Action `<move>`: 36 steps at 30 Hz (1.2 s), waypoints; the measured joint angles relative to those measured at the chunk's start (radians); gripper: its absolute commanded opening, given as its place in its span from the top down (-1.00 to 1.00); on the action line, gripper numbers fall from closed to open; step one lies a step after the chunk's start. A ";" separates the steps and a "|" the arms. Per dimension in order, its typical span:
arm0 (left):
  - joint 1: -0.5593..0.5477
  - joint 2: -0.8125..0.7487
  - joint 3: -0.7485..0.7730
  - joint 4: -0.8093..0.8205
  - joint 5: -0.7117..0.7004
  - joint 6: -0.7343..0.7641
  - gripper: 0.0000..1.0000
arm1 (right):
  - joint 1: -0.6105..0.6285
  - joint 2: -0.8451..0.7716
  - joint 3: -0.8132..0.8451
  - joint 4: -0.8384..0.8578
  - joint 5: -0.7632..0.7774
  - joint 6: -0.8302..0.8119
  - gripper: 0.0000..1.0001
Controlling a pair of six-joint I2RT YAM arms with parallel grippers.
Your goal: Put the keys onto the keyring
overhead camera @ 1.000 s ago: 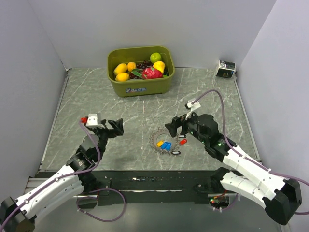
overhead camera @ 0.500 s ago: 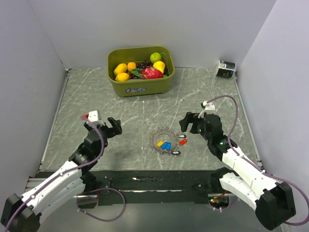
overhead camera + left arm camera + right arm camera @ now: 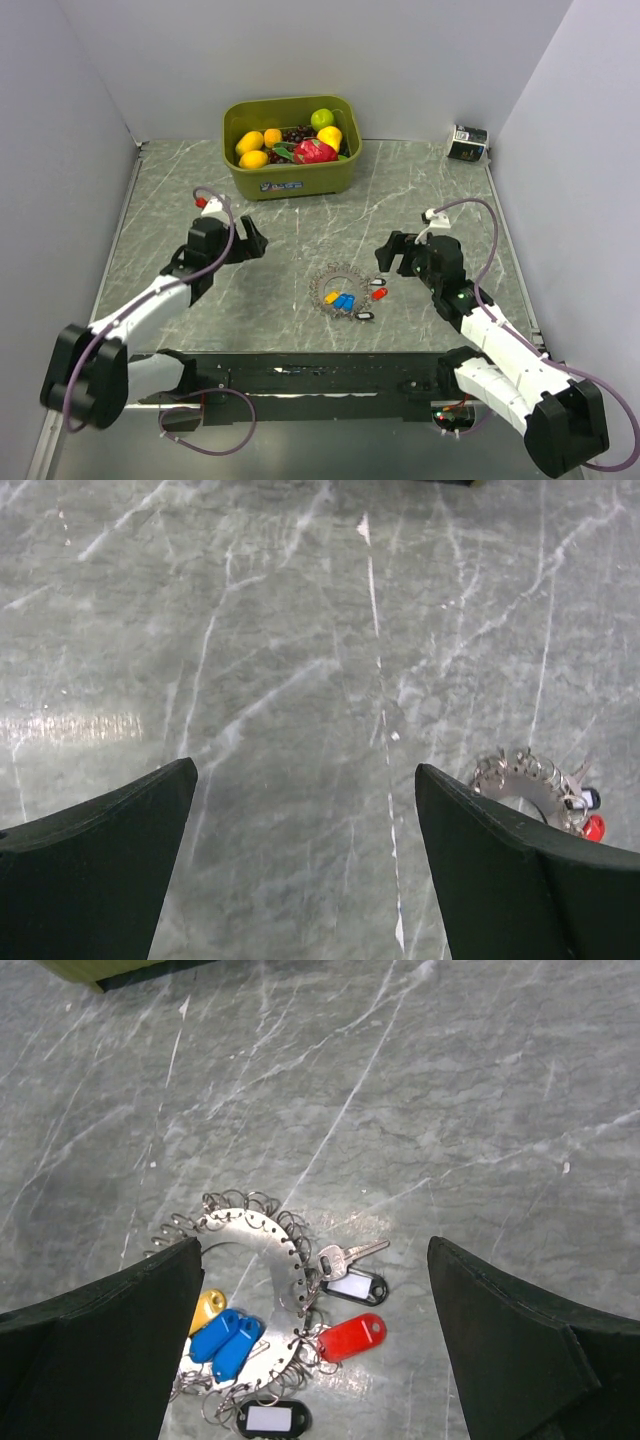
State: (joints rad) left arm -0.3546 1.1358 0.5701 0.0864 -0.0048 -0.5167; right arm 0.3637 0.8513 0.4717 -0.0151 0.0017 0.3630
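Top external: left hand (image 3: 250, 240) and right hand (image 3: 390, 253) both spread wide, nothing in either, held over the grey marble tabletop (image 3: 200, 200) on either side of the keyring (image 3: 335, 280). Keyring lies flat mid-tabletop, nearer the right hand; keys (image 3: 345, 301) cluster on its near side. Green bin (image 3: 290, 180) of fruit at the far edge, well apart. Left wrist: fingers (image 3: 100, 870) wide apart, bare tabletop between them; keyring partly visible past the finger at frame right, a red head beside it. Right wrist: fingers wide apart, gripping nothing; below them the keyring, a curved metal plate edged with small loops. Blue, yellow, red and black heads touch or lie just beside it; cannot tell whether any is hooked on.
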 measured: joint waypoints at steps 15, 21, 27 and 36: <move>0.319 0.133 0.025 0.020 0.145 -0.135 -0.93 | -0.026 0.006 0.000 -0.032 -0.030 0.000 -1.00; 0.333 0.084 0.023 -0.003 0.064 -0.142 -0.93 | -0.028 0.006 0.002 -0.034 -0.031 0.000 -1.00; 0.333 -0.067 -0.023 -0.001 -0.014 -0.121 -0.93 | -0.028 0.010 0.024 -0.042 -0.029 -0.002 -1.00; 0.333 -0.277 -0.097 0.044 -0.030 -0.062 -0.93 | -0.028 -0.032 0.034 0.020 0.048 -0.019 -1.00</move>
State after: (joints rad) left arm -0.0212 0.8589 0.4732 0.1307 -0.0345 -0.5789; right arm 0.3355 0.8188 0.5060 0.0048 0.0498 0.3443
